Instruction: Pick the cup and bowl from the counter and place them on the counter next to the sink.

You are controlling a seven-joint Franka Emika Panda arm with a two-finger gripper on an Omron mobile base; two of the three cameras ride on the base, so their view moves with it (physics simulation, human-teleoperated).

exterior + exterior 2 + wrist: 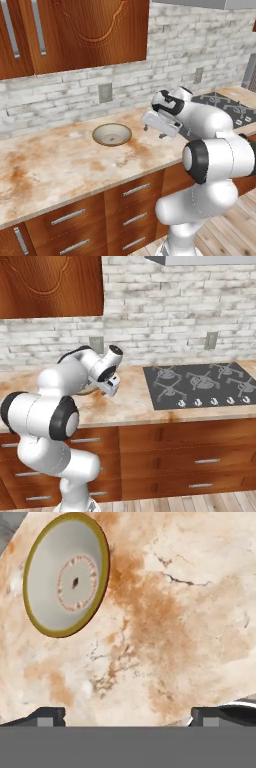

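Our fingers (127, 716) stand spread wide apart and hold nothing, pointing down at bare marbled table (190, 612) with rusty blotches. Up and to their left in the hand view lies the bowl (66, 574), upright on the table. From the left base view, the bowl (112, 134) sits near the brick wall (65, 95), well apart from the stovetop (200, 383).

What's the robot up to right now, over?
Gripper open, empty, above bare counter. Bowl untouched on counter, off to gripper's side. Nothing between them.
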